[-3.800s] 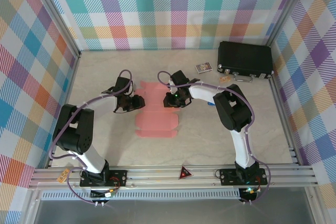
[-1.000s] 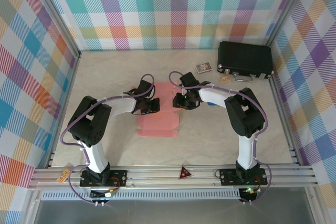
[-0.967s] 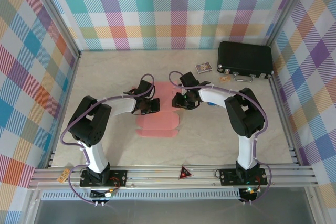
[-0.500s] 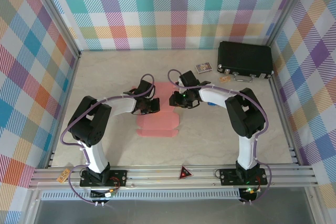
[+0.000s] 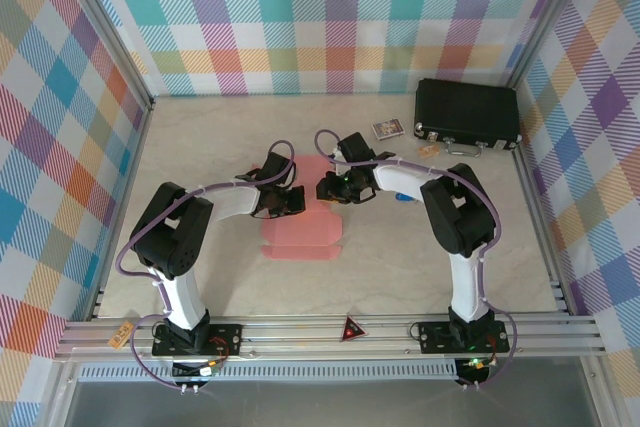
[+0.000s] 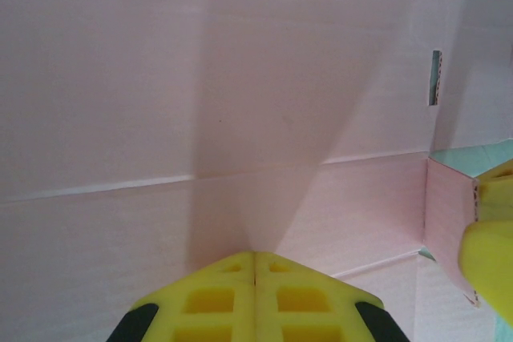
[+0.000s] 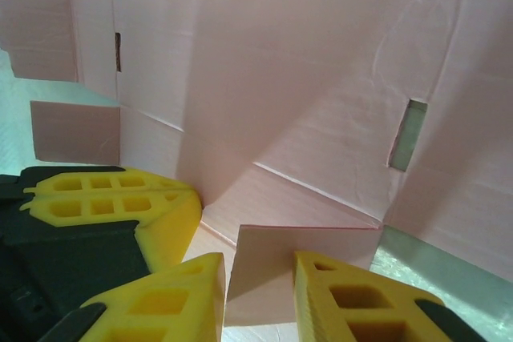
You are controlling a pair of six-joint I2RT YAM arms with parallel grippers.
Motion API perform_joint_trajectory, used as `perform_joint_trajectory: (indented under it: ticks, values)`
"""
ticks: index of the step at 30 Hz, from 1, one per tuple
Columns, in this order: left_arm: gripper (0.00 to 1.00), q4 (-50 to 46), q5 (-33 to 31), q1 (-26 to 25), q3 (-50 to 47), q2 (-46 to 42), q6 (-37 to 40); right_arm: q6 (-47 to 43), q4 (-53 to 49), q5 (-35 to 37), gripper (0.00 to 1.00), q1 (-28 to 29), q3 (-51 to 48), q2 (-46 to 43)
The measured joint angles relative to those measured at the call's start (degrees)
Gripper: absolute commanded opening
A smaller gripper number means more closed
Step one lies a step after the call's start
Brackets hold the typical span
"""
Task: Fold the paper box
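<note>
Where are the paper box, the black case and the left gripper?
paper box (image 5: 300,237), top external view, near part of the pink sheet.
black case (image 5: 467,112), top external view, middle of its lid.
left gripper (image 6: 255,255), left wrist view, seam where its shut yellow fingertips meet.

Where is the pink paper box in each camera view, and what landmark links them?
Top external: paper box at the centre of the table.
Left wrist: paper box across top and middle.
Right wrist: paper box across top and right.
Shared landmark: the shut left gripper, yellow-fingered.
</note>
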Motion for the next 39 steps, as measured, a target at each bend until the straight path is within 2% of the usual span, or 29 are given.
perform_joint_trajectory:
  ticks: [6, 11, 14, 17, 22, 28, 36, 39]
  values:
    - [0.00, -2.0, -0.2, 0.0, 1.6, 0.4, 0.9, -1.7, -2.6, 3.9, 0.29, 0.0, 1.2, -0.9]
    - [0.10, -5.9, -0.6, 0.0, 4.3, 0.5, 2.0, -3.5, -5.8, 6.8, 0.27, -0.3, 5.4, -1.6]
    - [0.19, -7.6, -0.7, 0.0, 6.1, 0.4, 3.1, -4.6, -7.5, 7.1, 0.27, -1.0, 8.9, -1.6]
    - [0.21, -8.5, -1.1, 0.0, 6.9, -0.1, 3.4, -5.7, -9.2, 7.0, 0.26, -1.4, 13.7, -0.2]
    - [0.18, -9.6, -1.5, 0.0, 6.4, -3.0, 3.3, -7.6, -11.7, 6.1, 0.19, -2.1, 23.5, 6.4]
    - [0.01, -9.0, -0.9, 0.0, 0.6, -8.0, 1.6, -8.9, -15.8, 3.9, 0.11, -2.4, 32.0, 15.8]
    - [0.00, -9.3, -0.2, 0.0, -5.0, -9.0, 0.1, -8.9, -19.9, 2.9, 0.11, -2.4, 35.2, 20.9]
    - [0.00, -10.2, -2.3, 0.0, -5.6, -9.4, 0.0, -8.8, -20.0, 2.9, 0.12, -2.4, 34.4, 20.9]
